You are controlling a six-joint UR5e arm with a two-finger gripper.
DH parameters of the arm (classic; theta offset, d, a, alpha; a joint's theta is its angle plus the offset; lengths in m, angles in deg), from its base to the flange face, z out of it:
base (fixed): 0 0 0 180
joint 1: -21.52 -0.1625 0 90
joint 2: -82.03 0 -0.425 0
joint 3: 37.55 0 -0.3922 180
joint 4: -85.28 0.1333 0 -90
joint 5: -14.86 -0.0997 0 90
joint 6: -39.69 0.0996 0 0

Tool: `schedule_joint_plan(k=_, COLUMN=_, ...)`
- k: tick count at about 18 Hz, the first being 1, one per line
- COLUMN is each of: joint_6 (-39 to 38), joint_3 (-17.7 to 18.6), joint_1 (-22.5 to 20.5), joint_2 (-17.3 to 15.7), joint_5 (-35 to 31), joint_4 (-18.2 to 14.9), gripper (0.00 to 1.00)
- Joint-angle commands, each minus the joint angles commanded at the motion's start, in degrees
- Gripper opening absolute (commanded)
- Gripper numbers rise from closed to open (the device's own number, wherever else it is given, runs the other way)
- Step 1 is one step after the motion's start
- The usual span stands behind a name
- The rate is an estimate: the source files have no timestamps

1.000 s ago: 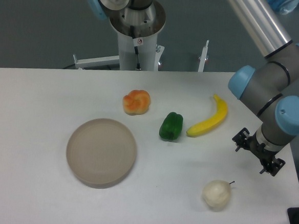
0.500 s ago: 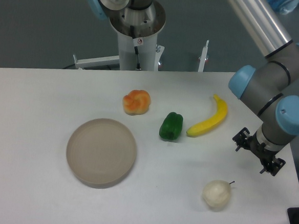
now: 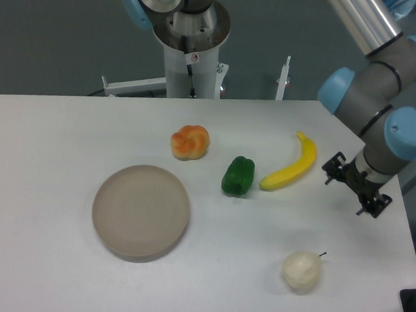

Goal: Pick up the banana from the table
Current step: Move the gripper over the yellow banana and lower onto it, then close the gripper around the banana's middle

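The banana [image 3: 291,166] is bright yellow and curved and lies on the white table [image 3: 67,132] right of centre, its upper end toward the back. My gripper [image 3: 356,186] hangs under the grey and blue wrist, to the right of the banana and apart from it. Its black fingers [image 3: 333,167] stand spread apart and hold nothing. The fingertips are in plain view under the wrist.
A green pepper [image 3: 238,176] lies just left of the banana's lower end. An orange-yellow round fruit [image 3: 190,142] sits further left. A round grey-beige plate [image 3: 141,211] is at front left. A pale garlic-like bulb [image 3: 301,270] lies at front right. The table's right edge is near the gripper.
The gripper and wrist have moved toward the back, slightly closer to the banana. The objects on the table have not moved.
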Motion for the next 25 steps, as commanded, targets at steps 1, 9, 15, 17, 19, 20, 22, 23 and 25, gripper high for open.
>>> schedule_joint_plan(k=1, joint_6=-0.44, joint_3=0.79, joint_1=0.09, joint_2=-0.44, joint_5=0.00, joint_4=0.17, gripper=1.00)
schedule_joint_plan(k=9, joint_6=-0.88, joint_3=12.22, joint_1=0.79, joint_2=-3.08, joint_5=0.00, joint_4=7.37, gripper=1.00)
schedule_joint_plan(k=15, joint_6=-1.06, joint_3=14.07, joint_1=1.05, joint_2=-3.17, joint_5=0.00, joint_4=8.53, gripper=0.86)
schedule_joint_plan(k=17, joint_6=-1.32, joint_3=14.07, joint_1=1.05, joint_2=-3.17, joint_5=-0.09, joint_4=8.53, gripper=0.47)
schedule_joint_plan(k=19, joint_6=-2.55, joint_3=13.98, joint_1=1.05, joint_2=-3.17, joint_5=0.00, joint_4=8.61, gripper=0.20)
schedule_joint_plan(k=20, joint_6=-3.33, joint_3=13.72, joint_1=1.05, joint_2=-3.08, joint_5=0.00, joint_4=8.70, gripper=0.04)
schedule_joint_plan(k=22, joint_6=-3.34, joint_3=13.54, joint_1=1.05, joint_2=-3.08, joint_5=-0.09, joint_4=9.14, gripper=0.00)
schedule_joint_plan(k=23, joint_6=-3.26, joint_3=13.46, joint_1=1.05, joint_2=-3.08, joint_5=-0.09, joint_4=9.75, gripper=0.00)
schedule_joint_plan(k=25, joint_6=-2.82, joint_3=12.84, joint_1=1.05, joint_2=-2.99, joint_5=-0.61, joint_4=9.76, gripper=0.00)
